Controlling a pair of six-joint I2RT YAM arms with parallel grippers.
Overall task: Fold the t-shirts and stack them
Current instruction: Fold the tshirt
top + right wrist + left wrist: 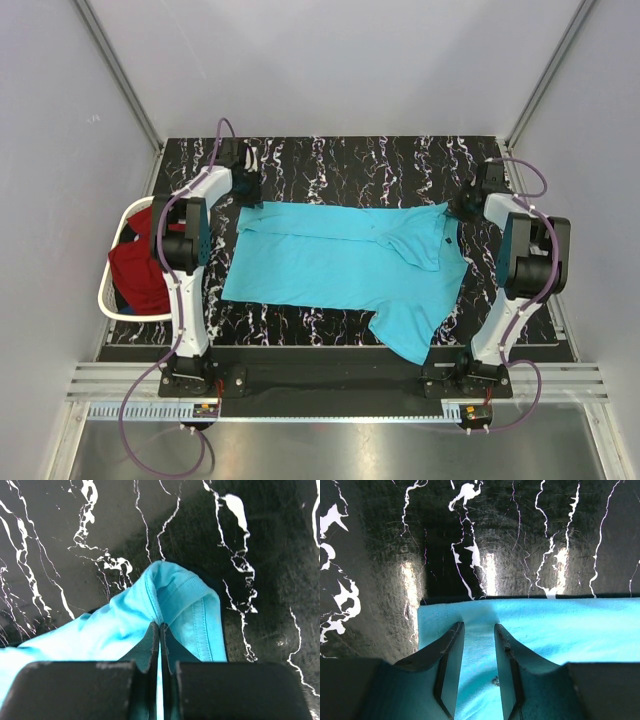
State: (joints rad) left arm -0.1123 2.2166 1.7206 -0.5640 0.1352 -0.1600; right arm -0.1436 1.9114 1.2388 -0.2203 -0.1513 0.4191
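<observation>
- Top external view: the black marbled table carries the turquoise t-shirt at its centre, its far side already folded over. The shirt's long axis runs from 9 to 3 o'clock, with the collar toward 3 and one sleeve trailing off toward 5.
- The white laundry basket sits off the table's 9 o'clock edge, just beside the left arm. The dark red t-shirt lies bundled inside it, not yet folded.
- The left gripper is at the shirt's 10 o'clock corner and the right gripper is at its 2 o'clock corner, so each arm is nearest its own end of the far edge.
- On the left wrist view, the left gripper has its jaws a narrow gap apart, straddling the cloth's corner. Turquoise shows between them, but I see no firm pinch.
- On the right wrist view, the right gripper is clamped tight on a raised fold of the turquoise shoulder hem.
- My judgement is that the far edge must travel from 12 toward 6 o'clock, across the long axis, and the left jaws need to close first.
</observation>
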